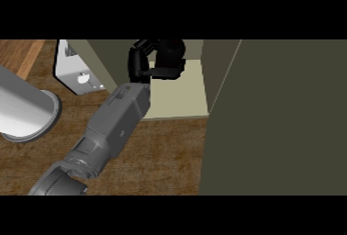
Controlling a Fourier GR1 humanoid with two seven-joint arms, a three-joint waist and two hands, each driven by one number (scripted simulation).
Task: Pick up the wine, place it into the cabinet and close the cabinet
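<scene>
My left hand (pixel 161 62) is reaching into the open cabinet (pixel 180 92), above its pale shelf floor. Its grey forearm (pixel 119 119) runs up from the lower left. The black fingers (pixel 137 59) are curled towards the thumb, as round something dark. The wine itself cannot be made out apart from the hand. The cabinet's dark olive door (pixel 284 119) stands open at the right and fills that side of the view. My right hand does not show.
A thick grey cylinder with a flared rim (pixel 27 114), an object on the counter, fills the left edge. A light grey panel with a round knob (pixel 78 73) stands left of the cabinet opening. The wooden counter (pixel 163 156) lies below.
</scene>
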